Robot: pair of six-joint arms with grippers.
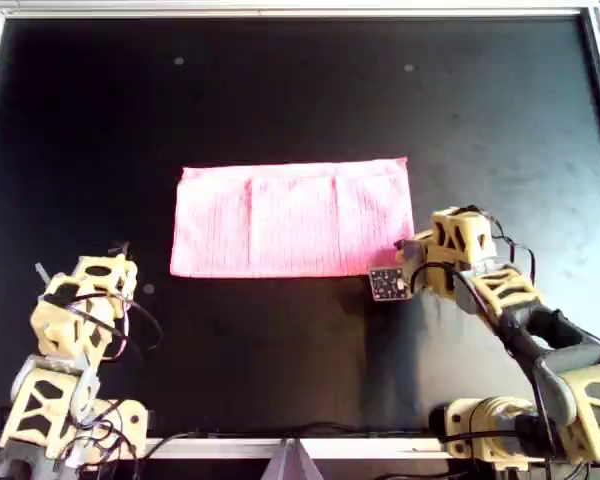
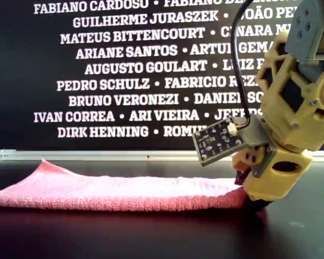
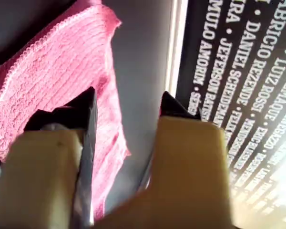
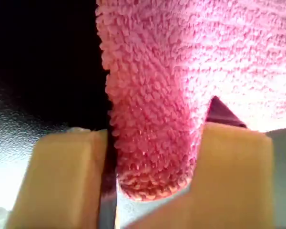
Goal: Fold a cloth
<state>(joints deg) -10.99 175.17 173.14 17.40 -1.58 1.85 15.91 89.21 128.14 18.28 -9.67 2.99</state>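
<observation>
Right gripper (image 1: 405,262) clenched on one pink cloth (image 1: 292,218); left gripper (image 1: 105,262) spread, empty.

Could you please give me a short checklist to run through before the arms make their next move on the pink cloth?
1. Right gripper has the cloth between its fingers: ok, a bunched edge sits there.
2. Grip is at a corner: ok, the lower right corner in the overhead view.
3. Left gripper is free: ok, open, holding nothing.
4. Left gripper is at the cloth: not ok, it sits apart from it.
5. Cloth lies flat: not ok, a far corner stands up.
6. Grip catches every layer: cannot tell.
</observation>
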